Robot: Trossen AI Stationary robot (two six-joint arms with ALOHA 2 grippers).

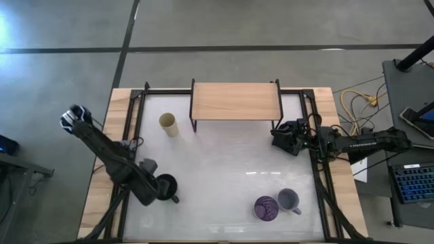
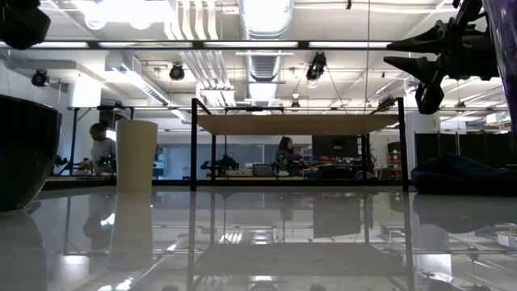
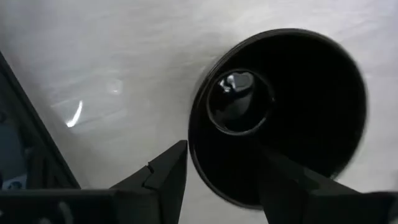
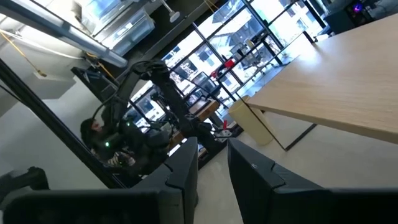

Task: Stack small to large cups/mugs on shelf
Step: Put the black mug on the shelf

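Where the white table (image 1: 224, 163) meets its near left corner, the left gripper (image 3: 221, 180) hangs over the black mug (image 1: 165, 186), fingers parted partway; seen from the left wrist, one finger lies outside the mug's rim and the other over its dark mouth, and whether either touches the wall cannot be told. Black mug: upright, handle toward the near edge. Cream cup (image 1: 169, 125): upright, far left, just beside the shelf's left legs. Shelf (image 1: 236, 101): wooden board on thin black legs, at the far middle of the table, top bare. Purple tumbler (image 1: 266, 208) and lavender-grey mug (image 1: 289, 200): close together at the near right, well apart from both grippers. Right gripper (image 4: 212, 165): beside the shelf's right end, fingers a narrow gap apart, holding nothing.
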